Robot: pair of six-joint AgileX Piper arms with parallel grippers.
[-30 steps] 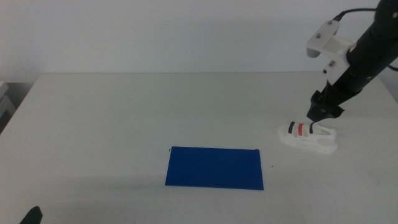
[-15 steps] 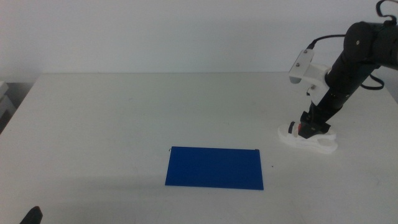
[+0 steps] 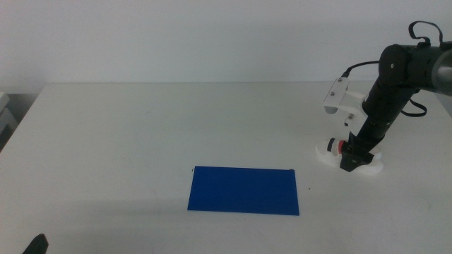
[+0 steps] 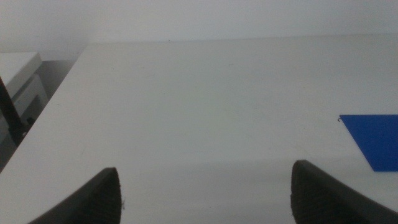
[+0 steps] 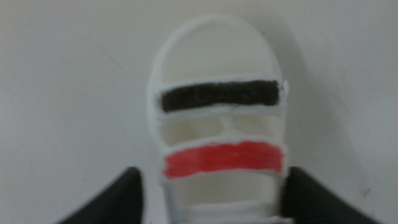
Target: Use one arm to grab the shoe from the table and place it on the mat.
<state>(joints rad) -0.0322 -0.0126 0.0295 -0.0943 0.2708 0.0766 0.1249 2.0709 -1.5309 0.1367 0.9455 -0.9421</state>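
My right tool (image 3: 350, 164), jaws spread, straddles the sandal (image 5: 217, 130) across its width, its long axis running straight away from the wrist.

Wall: you've got a plain pale wall (image 3: 212, 35) filling the whole top of the middle view, nothing on it.
White unit: at the far left edge, mid-height, a pale boxy unit (image 3: 5, 113) peeks in, mostly cut off.
Dark bar: the left wrist view shows you a slanted dark bar (image 4: 12, 115) at its left edge.
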